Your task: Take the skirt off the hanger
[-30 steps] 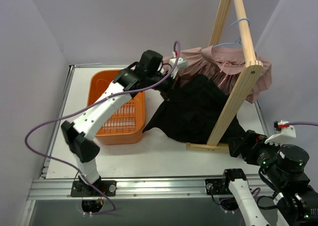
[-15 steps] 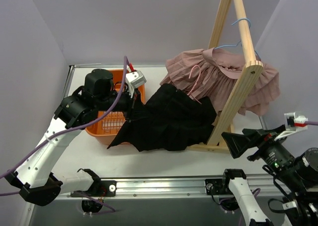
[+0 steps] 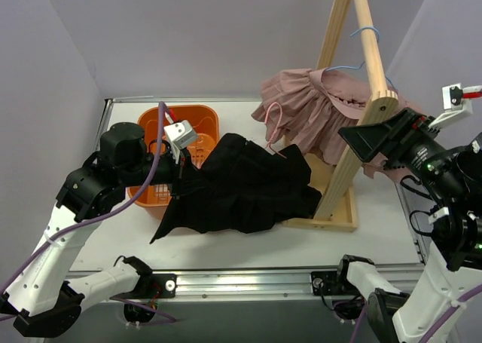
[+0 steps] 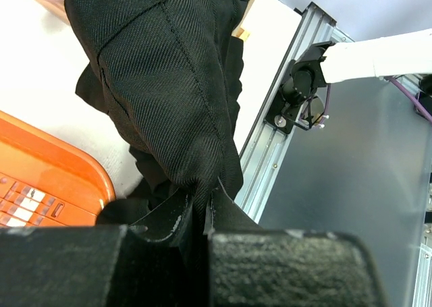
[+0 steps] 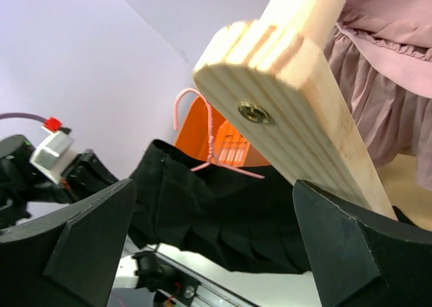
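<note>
The left tool (image 4: 204,216) is clenched on a thin fold at the edge of the black skirt (image 3: 241,188), with the orange basket (image 3: 151,120) just behind and beside it. From that pinch the skirt stretches away from the tool, its long axis running across the worktop (image 3: 248,241) toward the wooden rack (image 3: 354,143). The end nearest the tool droops low; the far end, which I judge to be the waistband, points at the rack and carries the pink hanger (image 3: 275,124) lying across it. The hanger looks not yet off the cloth, and its hook stands up close to the pink ruffled garment (image 3: 324,105) draped on the rack. That is the chief risk: with nothing anchoring the hanger, a further pull by the left tool would likely drag it along with the skirt rather than free it. The hook could also snag the ruffles or tug the rack over. The grip is on so little cloth that it might slip under tension. The right tool (image 5: 214,206) hangs released, jaws wide, with the rack's end post between it and the hanger, so it may strike the wood on reaching in.
</note>
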